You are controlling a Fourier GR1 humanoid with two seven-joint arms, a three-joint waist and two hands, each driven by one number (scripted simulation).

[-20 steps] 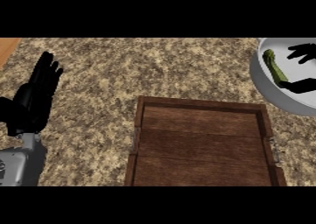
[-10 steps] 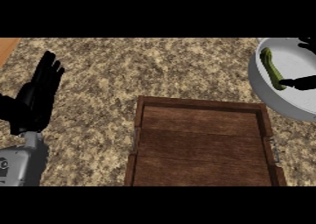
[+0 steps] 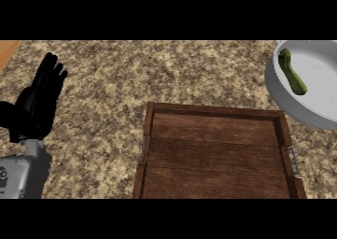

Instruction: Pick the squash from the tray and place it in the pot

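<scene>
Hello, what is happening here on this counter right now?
Nothing is being handled at this moment. The long green squash lies inside the grey metal pot at the upper right, and the brown wooden tray holds nothing. The robot's black left hand rests open at the left, fingers up. The right hand is not in view.

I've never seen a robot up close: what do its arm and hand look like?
Only the left arm shows. Its forearm is a smooth grey casing with a small dark marking near the edge. The left hand is all black, with slim fingers and a thumb.
</scene>
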